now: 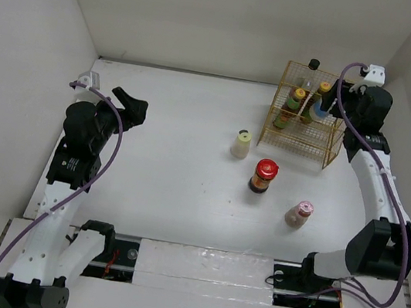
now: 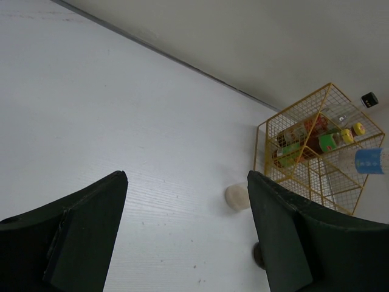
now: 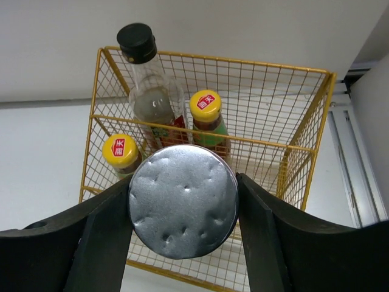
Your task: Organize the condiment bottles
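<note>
We saw the right claw clenched on the silver-capped white bottle, holding it at the yellow wire rack; we could not tell whether it rested on a shelf. Inside the rack stood the black-capped bottle, the rear yellow-capped bottle and the front yellow-capped bottle. On the worktop, apart from one another, stood the cream bottle, the red-lidded jar and the pink-capped bottle. The left claw hovered released, holding nothing, well apart from them.
</note>
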Robot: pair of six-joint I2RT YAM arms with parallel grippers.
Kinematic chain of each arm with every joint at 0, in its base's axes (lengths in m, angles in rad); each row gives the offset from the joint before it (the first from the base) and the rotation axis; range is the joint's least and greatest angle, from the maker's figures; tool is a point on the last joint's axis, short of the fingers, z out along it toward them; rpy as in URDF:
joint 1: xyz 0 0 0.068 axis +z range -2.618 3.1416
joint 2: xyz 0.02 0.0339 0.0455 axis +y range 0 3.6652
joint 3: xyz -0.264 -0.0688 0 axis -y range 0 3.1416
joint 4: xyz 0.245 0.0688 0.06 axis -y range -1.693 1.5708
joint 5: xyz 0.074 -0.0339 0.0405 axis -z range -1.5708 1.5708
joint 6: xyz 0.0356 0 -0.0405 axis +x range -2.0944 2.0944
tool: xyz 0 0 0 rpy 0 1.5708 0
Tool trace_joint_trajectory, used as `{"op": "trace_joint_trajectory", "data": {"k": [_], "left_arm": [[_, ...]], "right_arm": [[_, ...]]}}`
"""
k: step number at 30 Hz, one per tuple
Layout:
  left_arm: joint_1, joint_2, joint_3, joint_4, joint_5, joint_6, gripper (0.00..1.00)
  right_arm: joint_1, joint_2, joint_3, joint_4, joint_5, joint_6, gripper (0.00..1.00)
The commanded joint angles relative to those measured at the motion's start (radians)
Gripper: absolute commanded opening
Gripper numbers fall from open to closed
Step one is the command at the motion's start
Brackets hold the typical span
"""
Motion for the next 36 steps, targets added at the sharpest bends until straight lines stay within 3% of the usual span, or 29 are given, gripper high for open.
{"op": "trace_joint_trajectory", "data": {"k": [1, 21, 27, 33, 36], "left_arm": [[0.003, -0.006, -0.002, 0.044, 0.014, 0.016, 0.76], [0.003, 0.012, -0.002, 0.044, 0.005, 0.016, 0.76], [0.003, 0.012, -0.002, 0.044, 0.005, 0.016, 0.76], [0.003, 0.012, -0.002, 0.044, 0.014, 0.016, 0.76], [0.003, 0.012, -0.002, 0.044, 0.014, 0.016, 0.76]], "right_arm": [[-0.016, -0.004, 0.106, 0.143, -0.094, 0.012, 0.36], [0.024, 0.218, 0.097, 0.161, -0.049, 0.012, 0.35], [0.062, 0.28, 0.087, 0.152, -0.002, 0.012, 0.39], [0.072, 0.289, 0.069, 0.143, 0.031, 0.012, 0.51], [0.081, 0.289, 0.069, 0.132, 0.058, 0.021, 0.67]]}}
